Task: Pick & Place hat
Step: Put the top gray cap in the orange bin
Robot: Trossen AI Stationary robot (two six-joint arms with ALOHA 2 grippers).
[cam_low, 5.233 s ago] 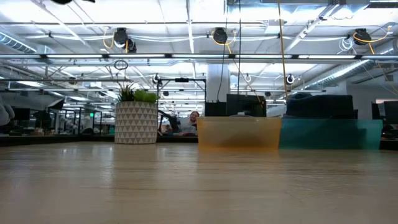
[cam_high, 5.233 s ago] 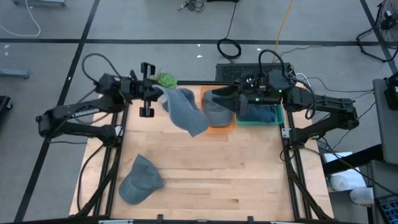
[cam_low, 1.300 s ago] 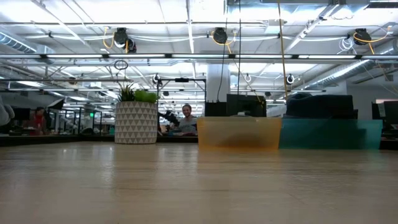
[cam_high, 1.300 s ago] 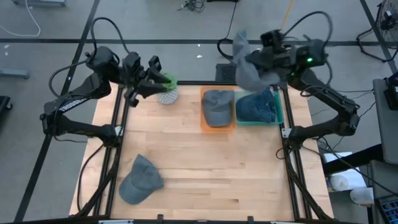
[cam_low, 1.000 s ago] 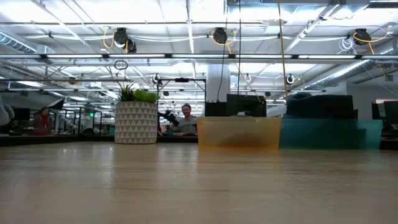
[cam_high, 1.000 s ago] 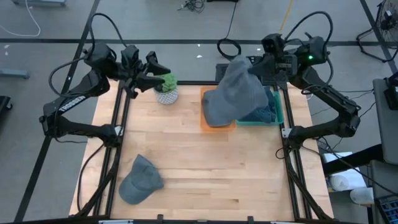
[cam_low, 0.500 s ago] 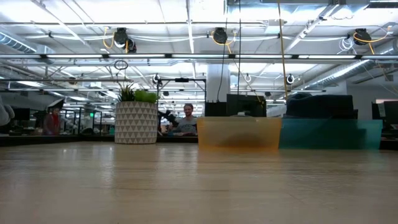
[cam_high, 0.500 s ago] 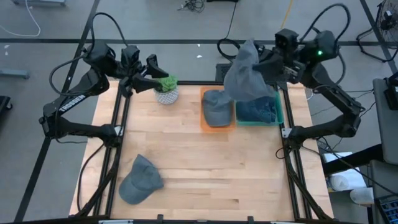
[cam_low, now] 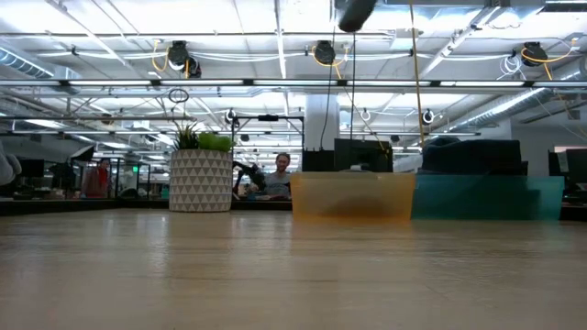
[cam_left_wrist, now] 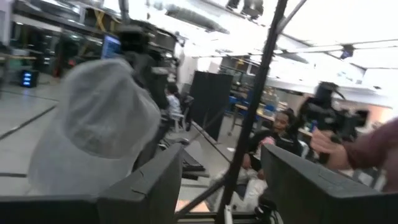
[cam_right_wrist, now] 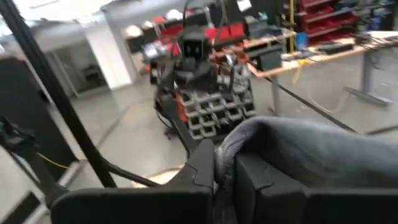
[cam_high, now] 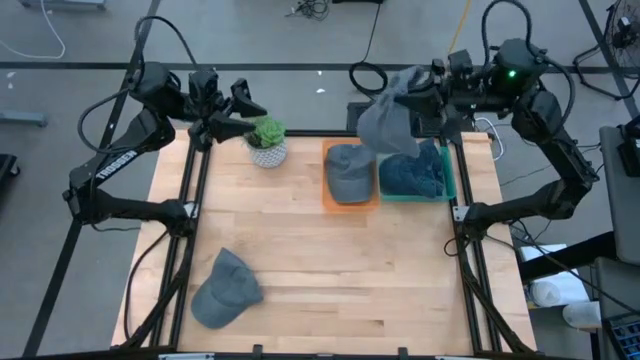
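A: Right gripper (cam_high: 432, 97)?
B: Clamped tight on a grey cap (cam_high: 388, 120), dangling high over the teal bin (cam_high: 449, 180).
A: Left gripper (cam_high: 243, 115)?
B: Parted, holding nothing, raised beside the potted plant (cam_high: 267, 139).

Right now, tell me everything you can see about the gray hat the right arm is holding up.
The gray hat is a soft fabric cap, plain and without visible markings. It hangs limp and crumpled from the right gripper, whose fingers are shut on its edge; in the right wrist view the cloth bunches between them. It is lifted clear of the table, above the far edge near the orange bin and the teal bin. Only the gripper touches it.
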